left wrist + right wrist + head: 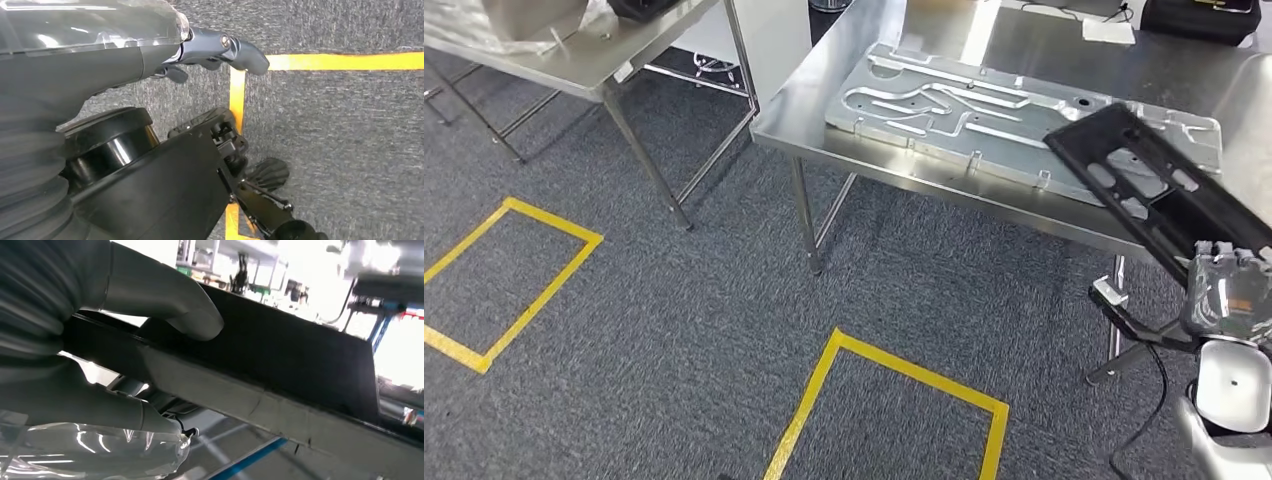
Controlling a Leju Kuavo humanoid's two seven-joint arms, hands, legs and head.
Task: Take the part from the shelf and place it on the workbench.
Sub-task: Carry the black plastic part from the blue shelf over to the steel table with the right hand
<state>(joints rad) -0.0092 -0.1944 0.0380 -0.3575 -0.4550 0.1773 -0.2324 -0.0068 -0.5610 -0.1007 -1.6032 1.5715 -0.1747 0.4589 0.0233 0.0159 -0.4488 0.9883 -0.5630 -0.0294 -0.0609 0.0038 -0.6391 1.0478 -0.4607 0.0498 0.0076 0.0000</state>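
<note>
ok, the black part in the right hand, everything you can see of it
The black part is a long, flat frame with several cut-out openings, matte and plastic-looking. The right hand holds its near end; in the right wrist view the thumb presses on its broad dark face, with the other fingers beneath. It is tilted, its far end up over the steel workbench and overlapping the grey metal panel lying there. Whether it touches that panel cannot be told.
</note>
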